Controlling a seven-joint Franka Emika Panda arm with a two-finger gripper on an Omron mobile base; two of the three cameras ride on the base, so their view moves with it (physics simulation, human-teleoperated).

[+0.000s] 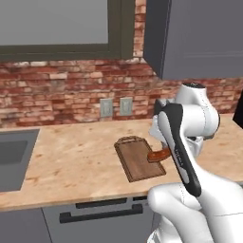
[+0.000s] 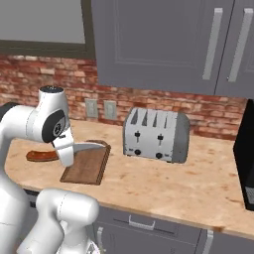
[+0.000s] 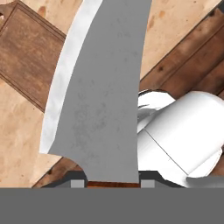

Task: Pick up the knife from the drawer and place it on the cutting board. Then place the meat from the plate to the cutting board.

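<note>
My gripper (image 3: 113, 183) is shut on the knife, clamping it where the reddish-brown handle (image 1: 159, 155) meets the blade. The wide silver blade (image 3: 103, 96) rises up the middle of the hand view. In the right base view the knife hangs level well above the counter, its handle (image 2: 42, 156) pointing left and its blade (image 2: 92, 145) reaching over the dark brown cutting board (image 2: 87, 166). The cutting board (image 1: 137, 161) lies on the wooden counter, with one corner (image 3: 26, 57) in the hand view. The meat and the plate are out of view.
A silver toaster (image 2: 156, 134) stands right of the board against the brick wall. A black appliance (image 2: 245, 158) sits at the far right. The sink (image 1: 12, 156) is sunk into the counter at the far left. Grey cabinet fronts (image 1: 102, 211) run below the counter edge.
</note>
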